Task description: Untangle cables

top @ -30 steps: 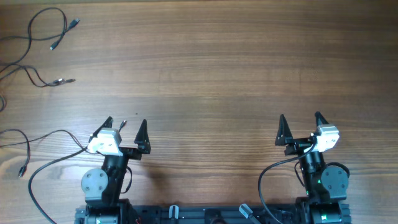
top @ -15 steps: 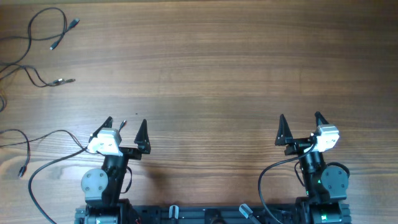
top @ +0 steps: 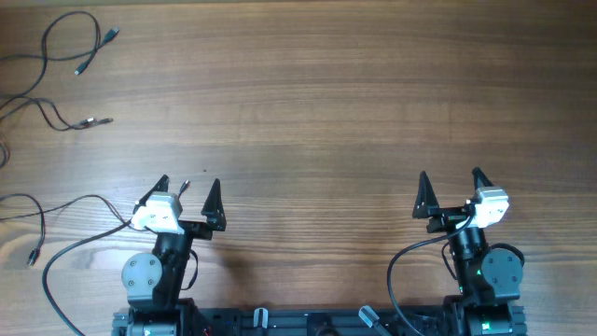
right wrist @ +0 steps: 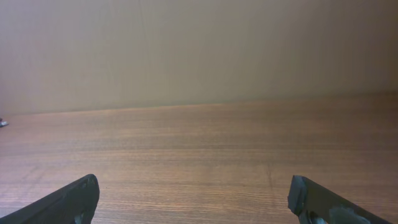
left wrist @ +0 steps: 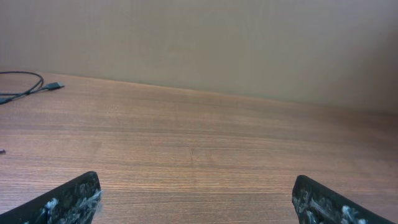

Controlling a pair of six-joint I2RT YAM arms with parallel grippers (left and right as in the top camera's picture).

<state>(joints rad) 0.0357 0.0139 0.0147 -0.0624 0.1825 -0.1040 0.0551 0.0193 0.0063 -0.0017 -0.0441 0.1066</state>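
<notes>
Thin black cables lie loose at the table's far left in the overhead view: one loops at the top left [top: 67,28] with silvery plugs, another runs below it to a plug [top: 91,121], and a third lies at the left edge [top: 37,219]. One cable end [left wrist: 37,87] shows at the far left in the left wrist view. My left gripper [top: 187,187] is open and empty near the front edge, above the end of one of the cables. My right gripper [top: 451,177] is open and empty at the front right, far from them.
Thicker black cables wired to the arms curve by the left base [top: 84,238] and the right base [top: 410,257]. The wooden table [top: 326,112] stretches across the view. A plain wall [right wrist: 199,50] stands behind it.
</notes>
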